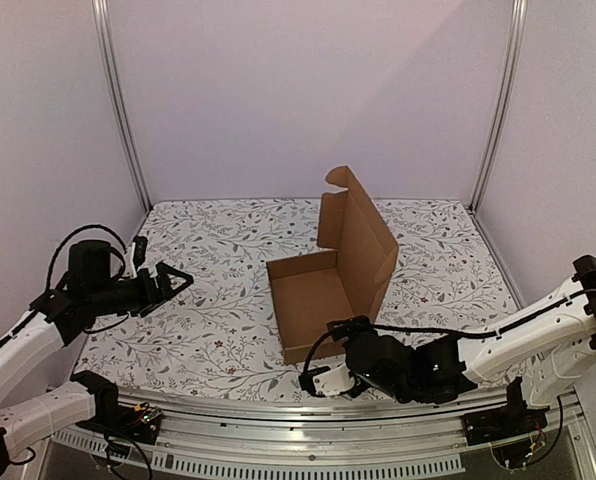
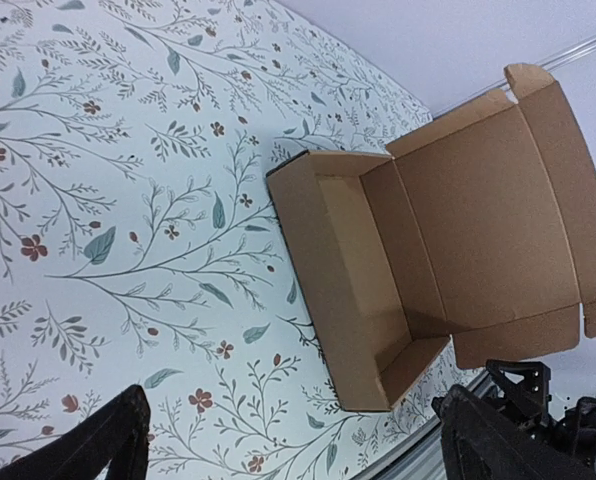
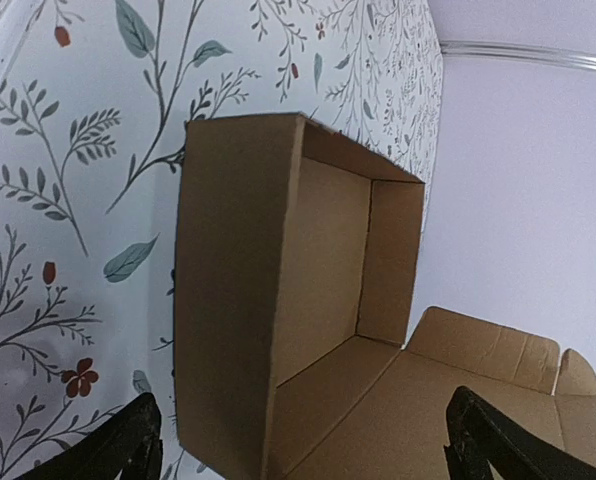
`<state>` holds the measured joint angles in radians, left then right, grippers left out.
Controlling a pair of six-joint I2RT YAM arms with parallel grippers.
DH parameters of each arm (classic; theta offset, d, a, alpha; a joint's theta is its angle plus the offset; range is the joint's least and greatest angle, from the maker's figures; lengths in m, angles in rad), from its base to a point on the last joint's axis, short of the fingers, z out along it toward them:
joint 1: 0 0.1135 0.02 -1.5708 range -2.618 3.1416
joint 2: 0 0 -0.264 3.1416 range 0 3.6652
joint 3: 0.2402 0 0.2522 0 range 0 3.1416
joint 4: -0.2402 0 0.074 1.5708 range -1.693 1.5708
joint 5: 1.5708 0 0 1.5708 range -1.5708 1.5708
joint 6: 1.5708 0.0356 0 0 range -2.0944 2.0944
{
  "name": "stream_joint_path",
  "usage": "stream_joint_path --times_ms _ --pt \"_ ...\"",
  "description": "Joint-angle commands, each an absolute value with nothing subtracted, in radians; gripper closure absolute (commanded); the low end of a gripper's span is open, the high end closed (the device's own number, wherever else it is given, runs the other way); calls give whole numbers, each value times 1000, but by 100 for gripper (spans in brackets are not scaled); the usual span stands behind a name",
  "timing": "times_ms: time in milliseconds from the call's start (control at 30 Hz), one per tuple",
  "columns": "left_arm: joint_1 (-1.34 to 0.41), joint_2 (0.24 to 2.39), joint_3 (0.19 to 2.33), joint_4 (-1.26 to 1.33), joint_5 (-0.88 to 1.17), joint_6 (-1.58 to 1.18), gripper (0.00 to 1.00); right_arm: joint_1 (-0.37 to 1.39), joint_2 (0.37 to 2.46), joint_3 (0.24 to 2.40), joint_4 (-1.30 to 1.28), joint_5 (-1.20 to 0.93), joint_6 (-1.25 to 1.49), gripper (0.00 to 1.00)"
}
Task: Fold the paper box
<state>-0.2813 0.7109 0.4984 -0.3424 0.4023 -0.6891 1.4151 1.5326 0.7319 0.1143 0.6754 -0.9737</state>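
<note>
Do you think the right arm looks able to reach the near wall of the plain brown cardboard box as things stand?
Probably yes: the open right gripper faces the brown cardboard box closely, nothing between.

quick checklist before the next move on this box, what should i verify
1. The left pincer is open and away from the box: ok.
2. The right pincer is open: ok.
3. The right pincer is not touching the box: cannot tell, it is very close.
4. The walls are standing: ok.
5. Nothing lies inside the box: ok.
6. The lid is shut: not ok, it stands upright.
</note>
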Motion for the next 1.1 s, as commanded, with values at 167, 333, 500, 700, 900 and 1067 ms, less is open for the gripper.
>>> stream_joint_path --times_ms 167,333,500,700,900,1067 --pt "-306 806 480 -199 397 -709 0 1435 1428 661 93 619 -754 1" --pt "-319 916 533 -163 404 -689 0 1436 1306 697 -68 493 -608 1" --pt "-339 1037 603 -120 406 -677 0 1436 1159 761 -280 401 -413 1" --pt "-369 1218 723 -66 400 -650 0 1426 1072 867 -491 304 -135 1" --pt "-415 1461 867 -29 383 -631 0 1406 1056 893 -616 422 127 1" --pt "-423 1617 990 -24 341 -614 4 1334 1041 852 -624 473 264 13"
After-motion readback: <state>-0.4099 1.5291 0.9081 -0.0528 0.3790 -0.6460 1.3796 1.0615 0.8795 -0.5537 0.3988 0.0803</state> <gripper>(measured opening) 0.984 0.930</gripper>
